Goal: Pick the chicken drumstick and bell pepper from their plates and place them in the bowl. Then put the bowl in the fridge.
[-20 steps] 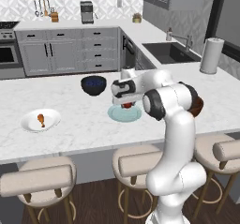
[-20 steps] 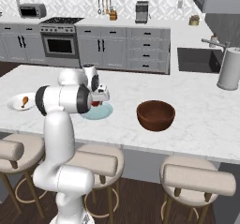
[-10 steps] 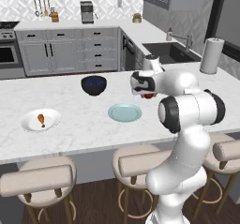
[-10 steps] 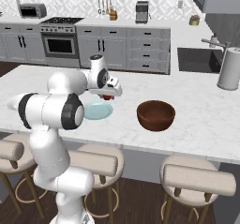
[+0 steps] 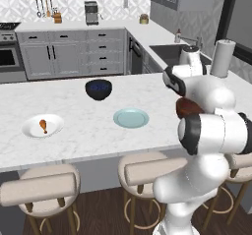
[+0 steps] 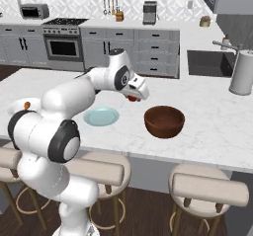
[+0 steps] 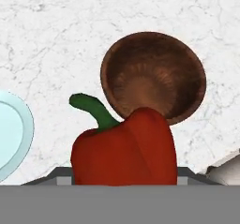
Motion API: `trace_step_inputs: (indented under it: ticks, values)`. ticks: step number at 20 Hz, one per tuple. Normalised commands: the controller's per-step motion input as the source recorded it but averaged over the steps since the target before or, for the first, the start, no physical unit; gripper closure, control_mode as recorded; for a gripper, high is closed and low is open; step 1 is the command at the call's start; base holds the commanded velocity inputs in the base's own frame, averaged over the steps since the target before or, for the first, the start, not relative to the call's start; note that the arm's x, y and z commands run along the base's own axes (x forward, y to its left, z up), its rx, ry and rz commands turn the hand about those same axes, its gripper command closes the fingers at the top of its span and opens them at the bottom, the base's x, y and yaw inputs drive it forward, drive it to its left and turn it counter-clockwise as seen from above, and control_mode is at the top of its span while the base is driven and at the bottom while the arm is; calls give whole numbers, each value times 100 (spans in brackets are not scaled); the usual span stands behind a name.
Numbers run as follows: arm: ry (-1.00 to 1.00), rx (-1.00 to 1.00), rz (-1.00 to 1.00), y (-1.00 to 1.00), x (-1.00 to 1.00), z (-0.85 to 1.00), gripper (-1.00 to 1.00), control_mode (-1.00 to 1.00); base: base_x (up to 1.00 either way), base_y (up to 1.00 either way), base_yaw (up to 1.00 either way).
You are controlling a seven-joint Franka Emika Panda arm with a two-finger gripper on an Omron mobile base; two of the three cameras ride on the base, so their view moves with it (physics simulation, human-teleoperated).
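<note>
My gripper (image 6: 134, 97) is shut on the red bell pepper (image 6: 132, 98) and holds it above the counter, between the bare teal plate (image 6: 101, 116) and the wooden bowl (image 6: 164, 121). In the hand view the bell pepper (image 7: 124, 150) hangs close up with its green stem, the wooden bowl (image 7: 154, 78) lies empty just beyond it, and the teal plate (image 7: 11, 138) is at the left edge. The chicken drumstick (image 5: 43, 126) lies on the white plate (image 5: 29, 132) at the far left. My arm hides most of the wooden bowl (image 5: 188, 108) in the left base view. The fridge is out of view.
A dark blue-black bowl (image 5: 98, 89) stands behind the teal plate (image 5: 131, 117). A paper towel roll (image 6: 242, 73) stands at the island's far right, by the sink (image 6: 207, 62). Padded stools (image 6: 210, 188) line the front edge of the island.
The arm has lifted the bell pepper off the teal plate and swung it right, toward the wooden bowl. The plates and bowls have stayed put.
</note>
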Motion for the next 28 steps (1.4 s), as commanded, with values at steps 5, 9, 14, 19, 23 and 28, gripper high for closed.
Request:
trace_step_inputs:
  ticks: [5,9,14,19,23,28]
  values:
    - [-14,8,-21,-94,-92,-5,100,-100,0,0,0]
    - [3,3,-7,-45,-11,-46,100,-100,0,0,0]
    - [7,5,-1,-21,42,-17,100,-100,0,0,0]
    - [6,17,0,-25,59,-1,100,-100,0,0,0]
    - [1,16,0,-33,67,0,100,-100,0,0,0]
    - [2,2,2,-12,31,-43,100,-100,0,0,0]
